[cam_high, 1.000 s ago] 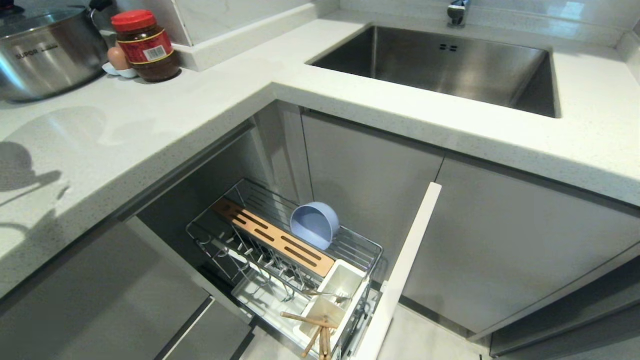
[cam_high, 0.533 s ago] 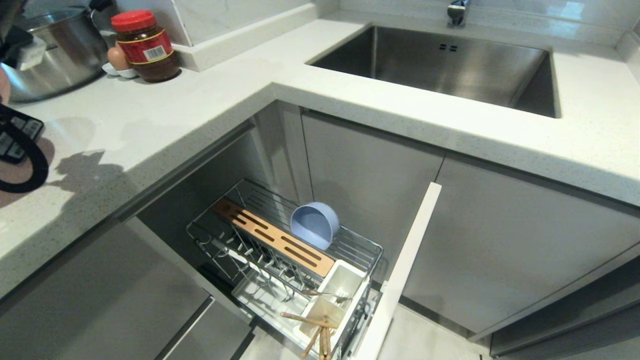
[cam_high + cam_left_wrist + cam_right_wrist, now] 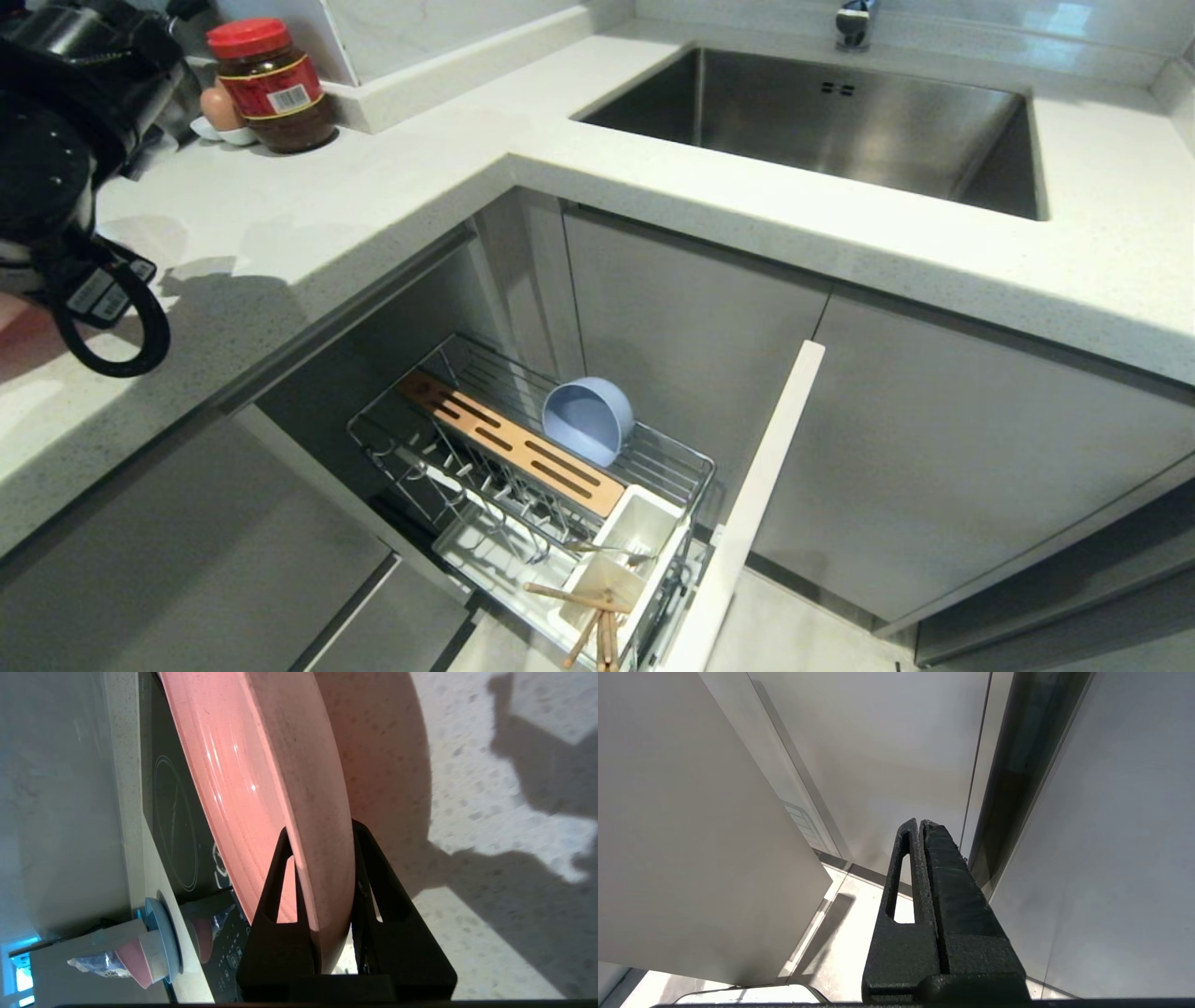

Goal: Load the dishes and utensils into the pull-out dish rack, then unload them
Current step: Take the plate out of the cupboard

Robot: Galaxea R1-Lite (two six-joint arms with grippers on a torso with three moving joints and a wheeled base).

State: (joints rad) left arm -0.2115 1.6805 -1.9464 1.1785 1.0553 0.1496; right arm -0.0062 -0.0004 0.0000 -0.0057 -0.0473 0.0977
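Pink plate [image 3: 261, 788]: edge-on, gripped. Blue bowl [image 3: 588, 418]: on side, rack [image 3: 448, 439] far end. Chopsticks [image 3: 593, 621], fork/spoon [image 3: 607, 549]: near cups.

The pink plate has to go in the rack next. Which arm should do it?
The left. Its fingers already pinch the plate over the counter. The right gripper is shut, empty and parked by the cabinets, away from the rack.

I note the bowl [image 3: 588, 418] on its side in the dish rack [image 3: 467, 411] behind the slotted board [image 3: 512, 442]; chopsticks [image 3: 590, 623] and fork [image 3: 607, 549] sit in cups at the front; jar [image 3: 273, 86] on desk [image 3: 392, 177], left of sink [image 3: 822, 121].
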